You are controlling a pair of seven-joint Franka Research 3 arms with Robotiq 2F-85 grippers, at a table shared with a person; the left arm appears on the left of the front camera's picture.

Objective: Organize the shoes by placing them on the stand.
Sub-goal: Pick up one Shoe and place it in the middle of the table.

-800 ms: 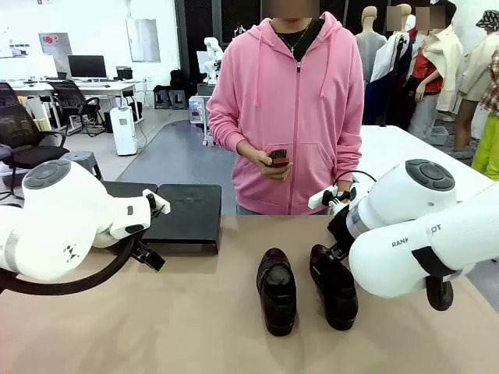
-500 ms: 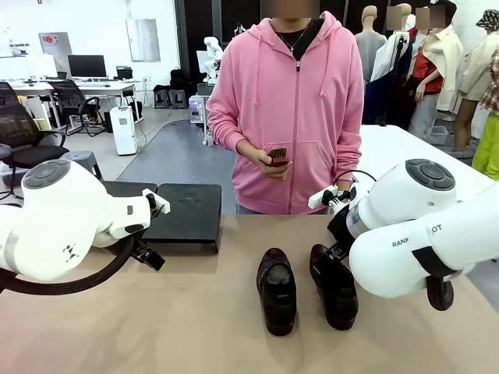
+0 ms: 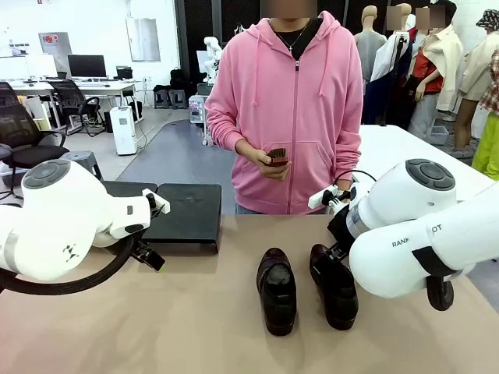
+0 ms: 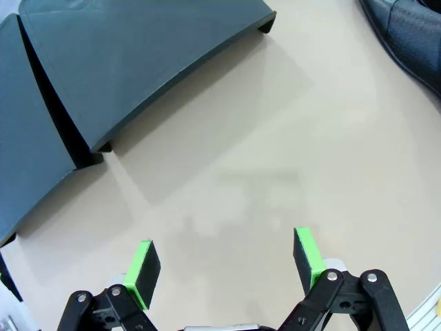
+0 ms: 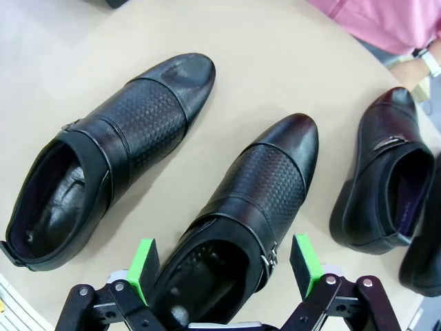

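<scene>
Two glossy black shoes (image 3: 277,290) (image 3: 334,284) lie side by side on the tan table, toes toward the person. In the right wrist view my right gripper (image 5: 224,267) is open, its green pads either side of the heel of the middle shoe (image 5: 248,200), just above it. Another shoe (image 5: 110,158) lies to its left, a third (image 5: 382,172) to its right, and part of a fourth (image 5: 427,234) at the edge. The black stand (image 3: 183,212) sits at the table's far left. My left gripper (image 4: 226,265) is open over bare table near the stand (image 4: 138,62).
A person in a pink hoodie (image 3: 292,101) stands at the far side, holding a small dark object in one hand (image 3: 274,162). My right arm (image 3: 413,234) covers the table's right part. Bare table lies between the stand and the shoes.
</scene>
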